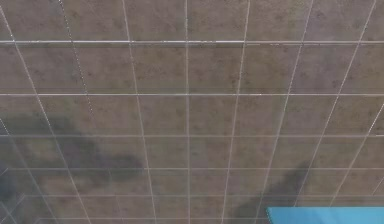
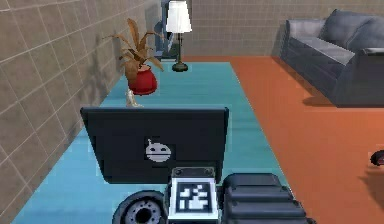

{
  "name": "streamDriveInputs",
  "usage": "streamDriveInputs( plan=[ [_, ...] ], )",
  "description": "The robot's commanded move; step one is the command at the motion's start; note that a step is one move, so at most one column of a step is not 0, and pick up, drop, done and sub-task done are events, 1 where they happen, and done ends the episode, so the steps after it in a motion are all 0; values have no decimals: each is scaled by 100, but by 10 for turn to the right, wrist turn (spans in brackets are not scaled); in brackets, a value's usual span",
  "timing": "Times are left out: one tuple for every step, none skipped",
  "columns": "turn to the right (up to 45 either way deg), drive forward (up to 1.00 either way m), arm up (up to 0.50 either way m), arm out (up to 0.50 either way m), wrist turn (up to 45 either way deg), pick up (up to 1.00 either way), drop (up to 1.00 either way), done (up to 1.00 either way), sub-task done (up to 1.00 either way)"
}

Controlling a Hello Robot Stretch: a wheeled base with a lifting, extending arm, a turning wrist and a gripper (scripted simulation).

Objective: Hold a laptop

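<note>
Since the laptop (image 2: 155, 145) stands on the teal surface (image 2: 250, 110) rather than hanging clear of it, the step in hand is judged to be the approach for the grasp, with the hold not yet made. Item 1, laptop: dark, lid upright with its back to the arm side view, in that view's lower middle. Item 2, gripper (image 2: 140, 210): dark body at the bottom edge, mainly right of 1 white marker square (image 2: 195, 197), low in front of the lid; finger setting cannot be told, nor whether anything is held. Next move, as judged: bring the fingers to the lid's edge, then lift straight up. Edges: tiled wall (image 2: 40, 80) close on the left; the surface's boundary with the orange floor (image 2: 320, 140) on the right. Beyond the laptop, well apart: potted plant (image 2: 140, 70), table lamp (image 2: 178, 30); farther right, grey sofa (image 2: 335, 55). Open room lies above and to the right of the lid.
</note>
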Motion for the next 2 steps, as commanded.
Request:
streamDriveInputs(
  plan=[
    [0,0,0,20,0,0,0,0,0],
    [0,0,0,0,450,0,0,0,0]
  ],
)
